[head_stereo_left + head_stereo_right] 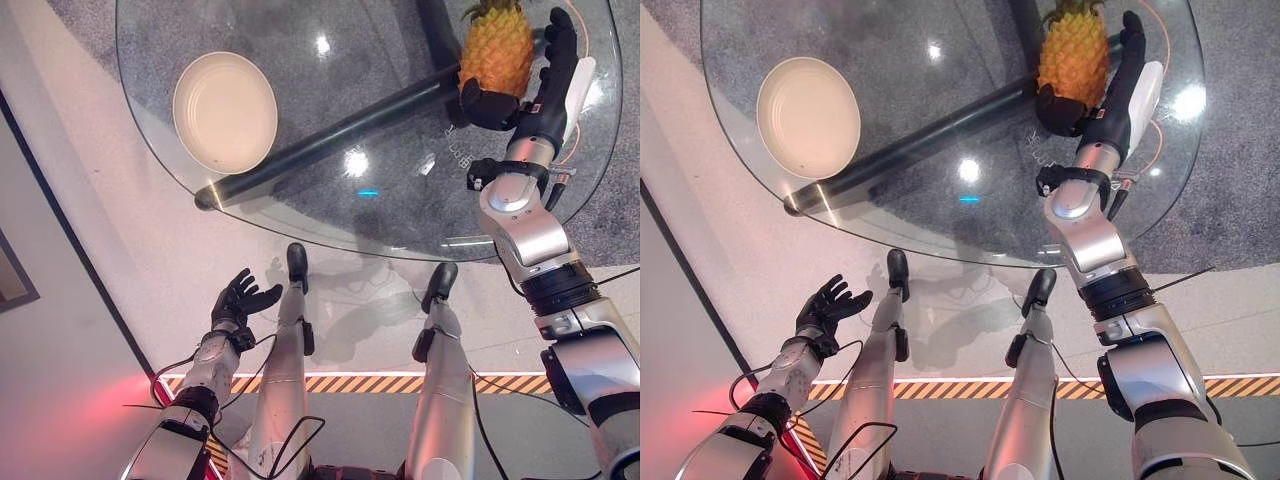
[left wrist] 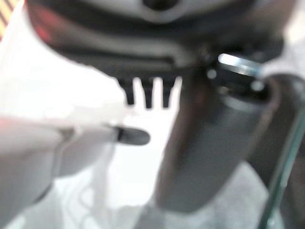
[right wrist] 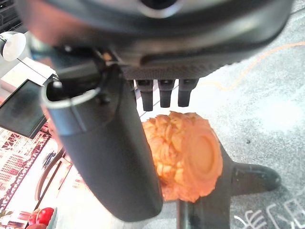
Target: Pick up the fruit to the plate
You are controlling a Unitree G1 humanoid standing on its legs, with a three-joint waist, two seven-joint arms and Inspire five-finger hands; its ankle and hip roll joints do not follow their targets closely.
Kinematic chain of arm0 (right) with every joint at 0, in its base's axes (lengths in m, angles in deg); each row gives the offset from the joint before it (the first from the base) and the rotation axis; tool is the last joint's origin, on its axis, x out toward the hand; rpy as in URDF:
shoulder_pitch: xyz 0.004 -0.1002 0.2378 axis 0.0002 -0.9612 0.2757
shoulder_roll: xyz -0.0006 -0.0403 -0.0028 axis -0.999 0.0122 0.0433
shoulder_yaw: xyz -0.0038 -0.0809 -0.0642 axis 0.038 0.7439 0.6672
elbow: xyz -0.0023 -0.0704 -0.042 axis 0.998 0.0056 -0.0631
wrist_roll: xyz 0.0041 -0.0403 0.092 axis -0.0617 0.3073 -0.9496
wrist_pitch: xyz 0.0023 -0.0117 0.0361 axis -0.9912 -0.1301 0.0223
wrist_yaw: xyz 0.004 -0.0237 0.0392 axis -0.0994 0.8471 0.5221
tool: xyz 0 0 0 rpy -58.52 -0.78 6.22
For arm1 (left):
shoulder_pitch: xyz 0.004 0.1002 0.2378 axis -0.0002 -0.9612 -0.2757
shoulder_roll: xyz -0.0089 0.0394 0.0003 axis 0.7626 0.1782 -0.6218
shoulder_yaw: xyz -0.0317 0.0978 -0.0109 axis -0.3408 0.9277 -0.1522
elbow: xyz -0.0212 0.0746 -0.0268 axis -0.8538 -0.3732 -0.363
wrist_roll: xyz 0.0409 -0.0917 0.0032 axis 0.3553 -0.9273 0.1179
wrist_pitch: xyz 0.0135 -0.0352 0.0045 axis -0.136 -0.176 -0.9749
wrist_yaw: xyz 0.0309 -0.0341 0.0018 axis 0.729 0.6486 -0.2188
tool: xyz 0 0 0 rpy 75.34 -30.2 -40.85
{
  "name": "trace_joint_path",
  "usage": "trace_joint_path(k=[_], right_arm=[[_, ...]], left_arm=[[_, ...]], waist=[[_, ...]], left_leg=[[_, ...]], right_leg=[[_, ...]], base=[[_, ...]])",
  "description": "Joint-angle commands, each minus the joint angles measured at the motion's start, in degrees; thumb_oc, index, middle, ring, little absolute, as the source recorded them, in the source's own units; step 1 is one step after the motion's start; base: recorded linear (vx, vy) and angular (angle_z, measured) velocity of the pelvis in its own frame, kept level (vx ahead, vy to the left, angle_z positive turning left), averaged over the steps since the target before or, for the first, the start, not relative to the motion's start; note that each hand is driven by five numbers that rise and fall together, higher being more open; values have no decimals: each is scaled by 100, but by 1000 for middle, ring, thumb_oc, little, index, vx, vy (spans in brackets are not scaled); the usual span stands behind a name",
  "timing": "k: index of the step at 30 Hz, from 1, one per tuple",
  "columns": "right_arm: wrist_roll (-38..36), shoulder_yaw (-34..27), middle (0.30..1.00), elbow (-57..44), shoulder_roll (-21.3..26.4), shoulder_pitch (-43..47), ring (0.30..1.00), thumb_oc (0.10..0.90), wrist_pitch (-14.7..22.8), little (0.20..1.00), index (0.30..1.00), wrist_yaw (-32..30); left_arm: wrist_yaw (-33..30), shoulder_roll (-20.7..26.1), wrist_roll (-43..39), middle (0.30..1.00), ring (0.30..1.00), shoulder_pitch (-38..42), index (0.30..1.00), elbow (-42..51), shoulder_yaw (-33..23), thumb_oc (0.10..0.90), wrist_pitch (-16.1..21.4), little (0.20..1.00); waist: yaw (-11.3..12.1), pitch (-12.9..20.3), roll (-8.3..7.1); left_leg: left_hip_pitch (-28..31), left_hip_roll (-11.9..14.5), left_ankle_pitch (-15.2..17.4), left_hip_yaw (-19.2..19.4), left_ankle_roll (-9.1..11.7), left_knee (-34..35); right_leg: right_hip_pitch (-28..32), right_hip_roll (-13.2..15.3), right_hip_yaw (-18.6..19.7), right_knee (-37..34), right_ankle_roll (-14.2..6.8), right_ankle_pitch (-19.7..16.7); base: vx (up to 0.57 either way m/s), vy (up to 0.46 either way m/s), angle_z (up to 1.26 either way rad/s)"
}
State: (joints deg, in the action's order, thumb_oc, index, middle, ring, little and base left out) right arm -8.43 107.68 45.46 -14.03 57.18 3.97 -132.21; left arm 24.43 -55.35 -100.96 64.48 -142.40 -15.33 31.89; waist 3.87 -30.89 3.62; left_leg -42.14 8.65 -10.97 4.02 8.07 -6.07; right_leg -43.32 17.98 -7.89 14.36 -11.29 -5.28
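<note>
Glass forms the round surface (image 1: pixel 330 215), seen from above with grey carpet and a dark table leg (image 1: pixel 330 140) showing through it. Toward the robot's left on that surface sits a cream plate (image 1: pixel 225 110), with nothing on it. Well apart from the plate, at the far right, lies the pineapple (image 1: pixel 497 50), orange-yellow with its green crown pointing away from the robot.

Right beside the fruit is the right hand (image 1: pixel 545 85), reached out over the glass. Its fingers (image 1: pixel 560 40) run straight along the pineapple's right flank, while the thumb (image 1: pixel 488 105) curves in under the near, lower end of the fruit, so the pineapple lies in the gap between thumb and fingers. In the right wrist view the fruit's flat cut base (image 3: pixel 202 160) faces the camera, the thumb a broad dark bulk close against its side and the fingertips (image 3: pixel 164 98) hanging straight just above it. The hand is spread round the fruit rather than clenched; whether the fingers actually touch the skin cannot be told.

Low at the robot's left, off the surface and above the pale floor, the left hand (image 1: pixel 240 300) hangs downward with fingers loosely spread and holding nothing.
</note>
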Motion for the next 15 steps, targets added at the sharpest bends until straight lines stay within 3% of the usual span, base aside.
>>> trace_joint_path(k=[1, 15], right_arm=[[-195, 1, 900, -151, 476, 454, 900, 800, 161, 900, 900, 19], [-1280, -140, 900, 348, 213, 443, 900, 800, 468, 900, 900, 113]], left_arm=[[-94, 198, 79, 900, 900, -215, 900, -49, 99, 800, 54, 900], [-108, 161, 51, 900, 900, -202, 900, -92, 198, 800, 91, 900]], waist=[[27, 110, 122], [66, 110, 157]], left_leg=[[-77, 144, 265, -199, -43, -329], [-83, 136, 255, -178, -29, -320]], right_leg=[[-235, 158, -294, 30, -63, -247], [-234, 171, -324, 31, -45, -244]], base=[[0, 0, 0], [0, 0, 0]])
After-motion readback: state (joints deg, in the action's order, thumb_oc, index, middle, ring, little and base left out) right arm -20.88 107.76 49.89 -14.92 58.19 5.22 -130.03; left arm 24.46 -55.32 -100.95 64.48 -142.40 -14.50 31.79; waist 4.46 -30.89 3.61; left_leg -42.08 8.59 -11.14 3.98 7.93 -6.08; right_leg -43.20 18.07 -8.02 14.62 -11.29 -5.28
